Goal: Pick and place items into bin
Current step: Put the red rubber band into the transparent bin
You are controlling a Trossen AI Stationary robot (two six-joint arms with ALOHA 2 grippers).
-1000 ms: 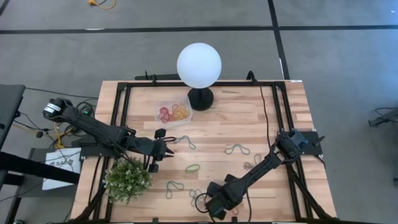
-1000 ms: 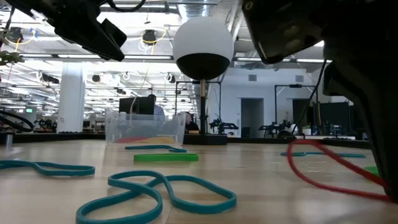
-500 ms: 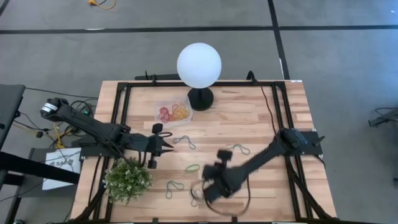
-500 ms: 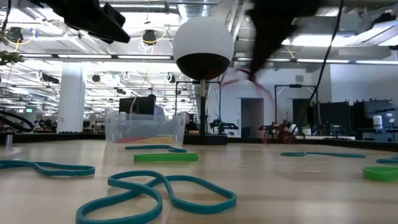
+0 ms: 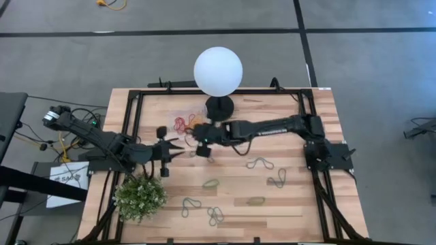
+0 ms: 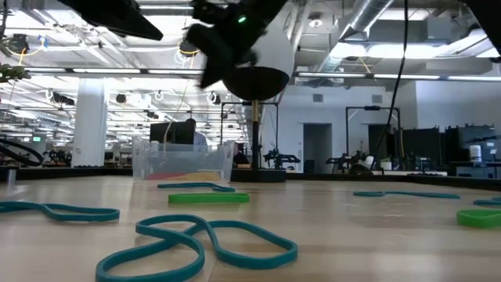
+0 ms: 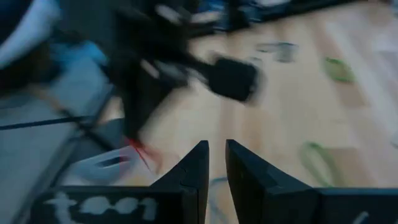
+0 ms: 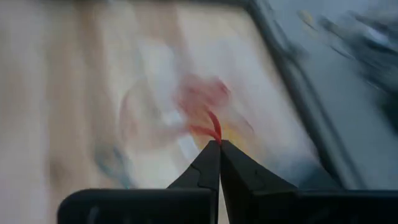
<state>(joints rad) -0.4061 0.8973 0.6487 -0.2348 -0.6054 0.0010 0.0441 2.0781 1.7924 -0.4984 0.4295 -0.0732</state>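
Note:
The clear bin (image 5: 189, 123) stands on the table left of the lamp's black base and holds red and yellow bands. My right gripper (image 5: 198, 134) hovers at the bin's near right corner, shut on a red band (image 8: 214, 127); in the low view it (image 6: 223, 31) is a blur high in front of the globe. My left gripper (image 5: 180, 151) floats just nearer, over bare wood, its fingers (image 7: 216, 158) a narrow gap apart and holding nothing. Loose bands lie flat on the table: grey-blue (image 5: 260, 163), green (image 5: 211, 184), teal (image 6: 210, 241). My right gripper pinches the red band (image 8: 216, 132) between its two fingertips, only at their free ends. A short piece of the band sticks out past the tips toward the bin. The band is lifted clear of the table; the rest of the loop does not show.
The white globe lamp (image 5: 218, 71) on its black base (image 5: 219, 107) stands right beside the bin. A green leafy plant (image 5: 139, 197) sits at the near left corner. More bands lie near the table's near edge (image 5: 216, 216). A black frame (image 5: 133, 129) rims the tabletop.
My right gripper has risen from the table's near edge with the red band and swung fast toward the far left, ending by the bin. The band came clear off the table. My left gripper has drifted a little toward the far edge.

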